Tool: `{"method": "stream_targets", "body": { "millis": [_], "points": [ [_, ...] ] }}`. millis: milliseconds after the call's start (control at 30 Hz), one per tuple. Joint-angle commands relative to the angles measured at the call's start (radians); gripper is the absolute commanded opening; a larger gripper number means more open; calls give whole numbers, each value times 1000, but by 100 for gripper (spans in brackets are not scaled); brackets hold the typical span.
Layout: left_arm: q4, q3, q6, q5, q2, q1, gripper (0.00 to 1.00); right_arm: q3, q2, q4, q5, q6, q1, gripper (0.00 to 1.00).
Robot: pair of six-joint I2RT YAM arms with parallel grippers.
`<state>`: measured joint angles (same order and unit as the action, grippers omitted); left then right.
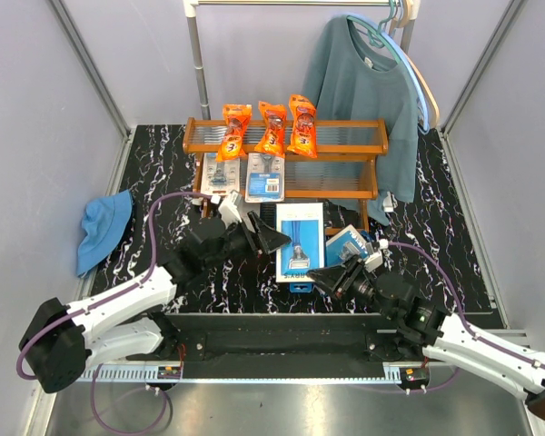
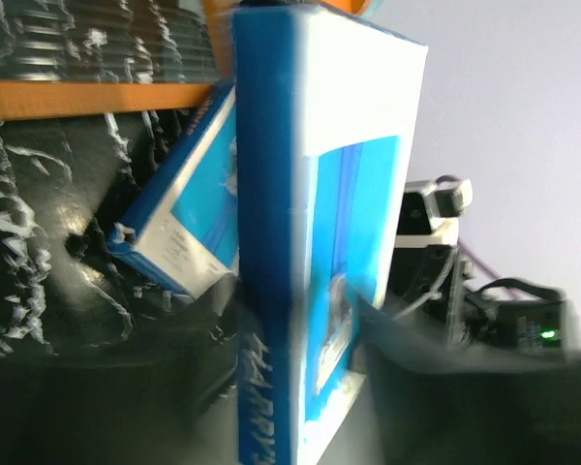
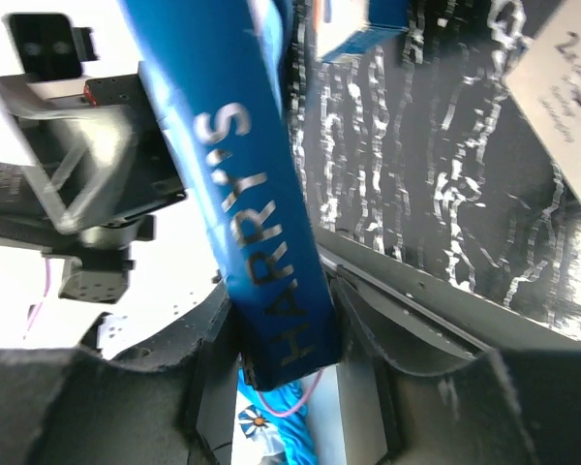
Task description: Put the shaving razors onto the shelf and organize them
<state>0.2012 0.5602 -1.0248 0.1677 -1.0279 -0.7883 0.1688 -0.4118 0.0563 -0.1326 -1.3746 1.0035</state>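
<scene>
Top external view: my left gripper (image 1: pixel 275 238) and right gripper (image 1: pixel 325 274) both straddle the blue razor box (image 1: pixel 300 232) at frame centre; whether either clamps it, I cannot tell.

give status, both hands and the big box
left hand around box, grip unclear. right hand shut on its near end. second box lies right beside it, before shelf.

black marbled table (image 1: pixel 454 227) carries the wooden shelf (image 1: pixel 345 150), a blue cloth (image 1: pixel 104 227) and a blue box (image 1: pixel 347 242).
</scene>
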Motion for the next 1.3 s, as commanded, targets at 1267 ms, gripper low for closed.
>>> {"method": "stream_targets", "body": {
  "millis": [1267],
  "points": [
    [-712, 253, 305, -476, 388, 15, 99, 75, -324, 125, -55, 28, -11, 0]
  ]
}}
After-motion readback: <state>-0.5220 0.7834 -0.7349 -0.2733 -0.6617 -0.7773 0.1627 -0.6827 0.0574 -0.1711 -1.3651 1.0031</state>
